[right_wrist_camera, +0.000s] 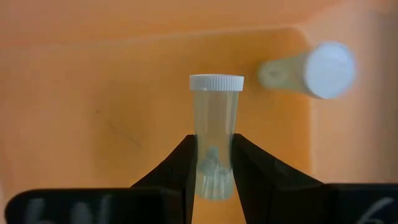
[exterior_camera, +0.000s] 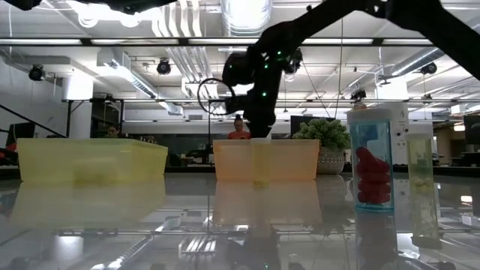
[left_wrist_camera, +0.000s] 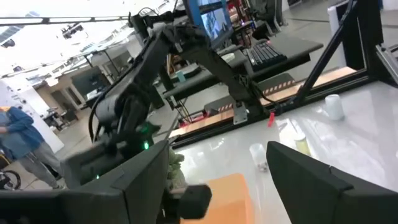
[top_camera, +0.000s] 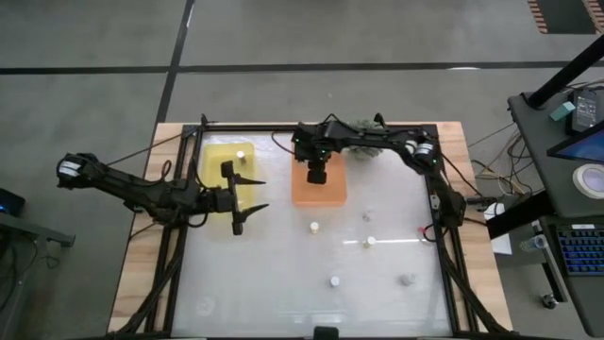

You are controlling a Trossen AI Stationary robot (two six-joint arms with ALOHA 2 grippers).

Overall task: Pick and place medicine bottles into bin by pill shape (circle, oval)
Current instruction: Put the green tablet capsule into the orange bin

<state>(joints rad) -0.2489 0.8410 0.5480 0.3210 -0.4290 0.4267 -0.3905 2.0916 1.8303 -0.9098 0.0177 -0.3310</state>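
1. Nearest the low camera stood two clear medicine bottles (exterior_camera: pixel 373 159) on the glossy tabletop (top_camera: pixel 283 274), one showing red pills.
2. Both trays sat at the far edge: the yellow bin (top_camera: pixel 225 172) beside the waiting left gripper (top_camera: pixel 253 195), whose jaws gaped wide and empty, and the orange bin (top_camera: pixel 320 188).
3. Over the orange bin hung the right gripper (right_wrist_camera: pixel 213 163), jaws clamped on a white-capped bottle (right_wrist_camera: pixel 215 124) above another bottle (right_wrist_camera: pixel 314 70) already lying inside (pill shape too blurred to judge).
4. Judged step: placing. The next move likely called for opening the jaws, then fetching a remaining loose bottle (top_camera: pixel 313 227).
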